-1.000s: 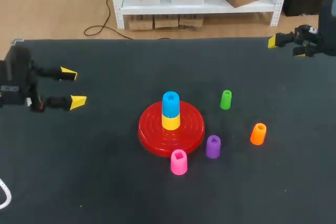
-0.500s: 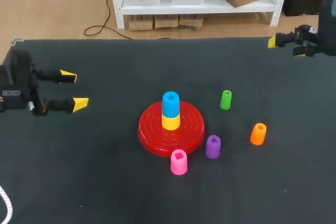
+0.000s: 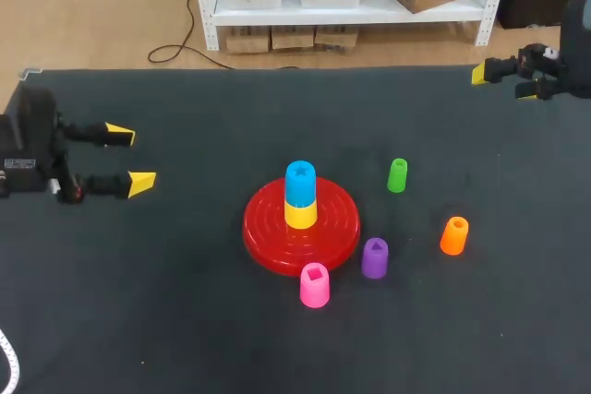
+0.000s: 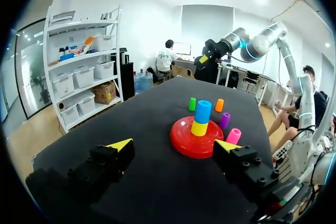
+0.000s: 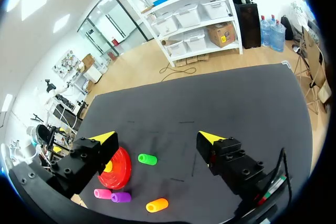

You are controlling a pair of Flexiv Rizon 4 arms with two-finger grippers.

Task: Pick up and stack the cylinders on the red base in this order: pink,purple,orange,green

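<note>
Left claw (image 3: 129, 159) and right claw (image 3: 504, 82) hover released and empty over the bench (image 3: 166, 320). Well ahead of the left claw, the red base (image 3: 263, 242) carries a blue cylinder (image 3: 300, 182) atop a yellow cylinder (image 3: 300, 215). The pink cylinder (image 3: 314, 285), purple cylinder (image 3: 374, 258), orange cylinder (image 3: 453, 235) and green cylinder (image 3: 397, 175) stand on the bench, well apart from both claws.

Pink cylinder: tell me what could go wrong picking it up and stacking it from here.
1. The pink cylinder stands close by the base rim, with purple just beside it; the open left end effector could knock either while closing.
2. A narrow stack, blue on yellow, already stands on the base; pink set down off-centre might topple it.
</note>
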